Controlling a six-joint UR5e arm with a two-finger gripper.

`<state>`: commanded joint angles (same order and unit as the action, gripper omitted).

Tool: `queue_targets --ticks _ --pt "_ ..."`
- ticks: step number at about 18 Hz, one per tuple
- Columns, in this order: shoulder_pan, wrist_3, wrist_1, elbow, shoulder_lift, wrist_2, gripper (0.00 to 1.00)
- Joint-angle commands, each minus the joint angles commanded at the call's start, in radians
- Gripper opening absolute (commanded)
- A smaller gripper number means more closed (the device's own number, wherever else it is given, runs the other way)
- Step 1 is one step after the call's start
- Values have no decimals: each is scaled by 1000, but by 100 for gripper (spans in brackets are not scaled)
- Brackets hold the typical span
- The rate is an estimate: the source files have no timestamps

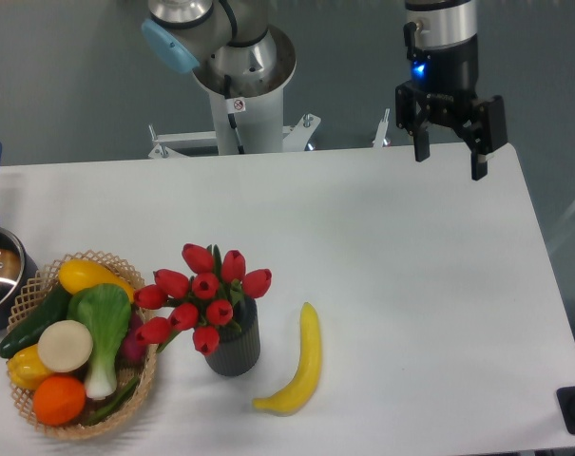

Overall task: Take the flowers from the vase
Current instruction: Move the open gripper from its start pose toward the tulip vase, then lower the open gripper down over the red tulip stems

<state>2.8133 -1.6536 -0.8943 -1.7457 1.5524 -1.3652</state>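
Hand (450, 152) open and empty, hanging high over the far right of the tabletop (392, 256), well apart from everything. Flowers (203, 294) standing in the vase (233, 350) near the front, between basket (40, 285) and banana (297, 366), stems held upright by its mouth.

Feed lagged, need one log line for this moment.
gripper: open, empty, high over far right of table | flowers: in vase, near front | banana: right of vase | step: approach not begun

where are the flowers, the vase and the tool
flowers (206, 286): fixed camera, on a central red bud
vase (235, 351): fixed camera, on its ribbed grey side wall
tool (450, 161): fixed camera, midway between its two fingertips, above the table's far edge
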Motion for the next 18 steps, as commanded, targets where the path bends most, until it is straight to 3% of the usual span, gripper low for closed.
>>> queue_targets --ticks 10,15,18 --pt "-43 92 3 -17 3 12 100" --pt "-74 283 74 -98 -2 55 100" --pt "-75 304 78 -149 -3 107 100"
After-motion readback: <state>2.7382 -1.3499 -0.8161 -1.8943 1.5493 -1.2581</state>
